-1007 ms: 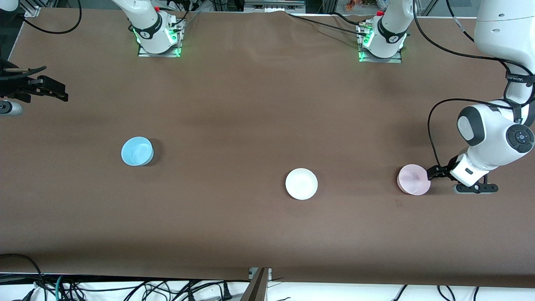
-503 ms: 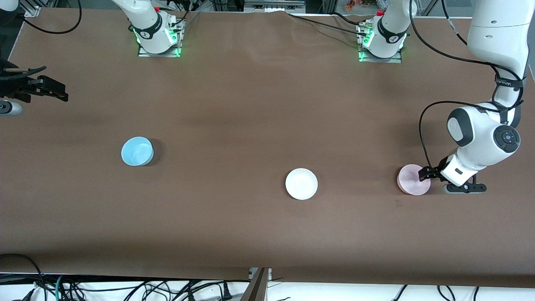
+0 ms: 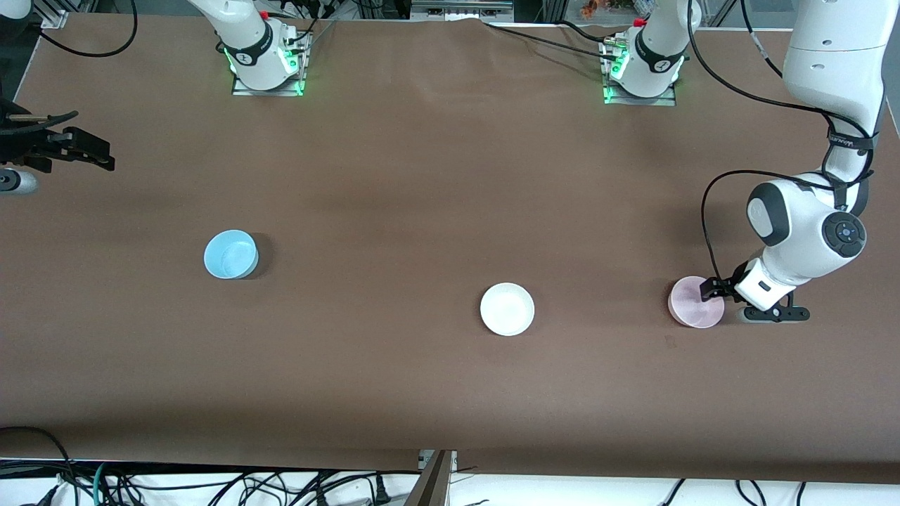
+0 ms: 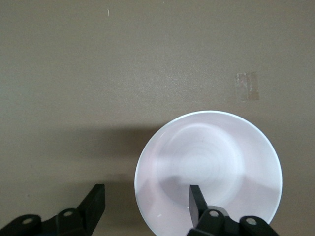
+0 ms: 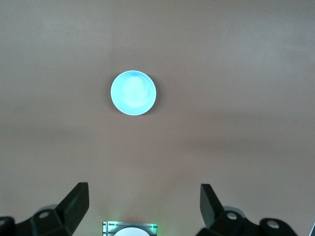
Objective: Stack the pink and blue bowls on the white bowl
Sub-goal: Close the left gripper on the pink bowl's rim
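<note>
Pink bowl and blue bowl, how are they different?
The pink bowl sits toward the left arm's end of the table; the blue bowl toward the right arm's end. The left claw has one finger inside the pink bowl's rim and one outside; nothing touches the blue bowl. Both are small, round, plain and upright.

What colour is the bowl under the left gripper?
Pale pink bowl; clearest in the left wrist view.

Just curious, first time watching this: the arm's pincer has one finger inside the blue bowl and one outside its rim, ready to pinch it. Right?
Not quite: it is the pink bowl, not the blue one. The left wrist view shows the left pincer open, one finger inside that bowl, the other outside its rim. The blue bowl sits untouched toward the right arm's end.
</note>
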Controlling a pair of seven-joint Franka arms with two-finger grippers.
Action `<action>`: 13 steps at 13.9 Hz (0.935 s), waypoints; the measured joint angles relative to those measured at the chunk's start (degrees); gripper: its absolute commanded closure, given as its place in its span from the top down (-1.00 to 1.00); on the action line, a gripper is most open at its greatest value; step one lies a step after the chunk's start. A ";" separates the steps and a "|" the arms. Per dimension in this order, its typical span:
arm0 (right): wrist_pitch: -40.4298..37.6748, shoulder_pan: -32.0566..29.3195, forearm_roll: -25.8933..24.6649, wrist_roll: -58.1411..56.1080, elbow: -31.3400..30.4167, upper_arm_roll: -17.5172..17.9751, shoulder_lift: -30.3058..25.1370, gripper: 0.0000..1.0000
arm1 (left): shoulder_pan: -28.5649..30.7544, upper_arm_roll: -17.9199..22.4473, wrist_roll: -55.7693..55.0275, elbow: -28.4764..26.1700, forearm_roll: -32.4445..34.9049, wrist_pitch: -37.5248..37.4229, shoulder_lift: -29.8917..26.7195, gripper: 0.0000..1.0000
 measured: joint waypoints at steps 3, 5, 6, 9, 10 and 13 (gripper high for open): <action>0.00 0.00 0.00 0.00 0.00 0.00 0.00 1.00 | 0.77 0.01 1.55 -0.12 0.00 0.01 0.00 0.40; 0.00 0.00 0.00 0.00 0.00 0.00 0.00 1.00 | 1.03 0.01 1.91 -0.14 0.00 0.01 0.00 0.36; 0.00 0.00 0.00 0.00 0.00 0.00 0.00 1.00 | 1.03 -0.01 1.95 -0.17 0.00 0.01 0.00 0.34; 0.00 0.00 0.01 0.00 0.00 0.00 0.00 1.00 | 1.03 -0.08 1.97 -0.45 0.00 0.01 0.03 0.24; 0.00 0.00 0.02 0.00 0.00 0.00 0.00 1.00 | 1.03 -0.08 1.97 -0.54 0.00 0.02 0.03 0.20; 0.00 0.01 0.14 0.00 0.00 0.03 0.00 1.00 | 1.03 -0.09 1.99 -0.62 0.00 0.07 0.03 0.09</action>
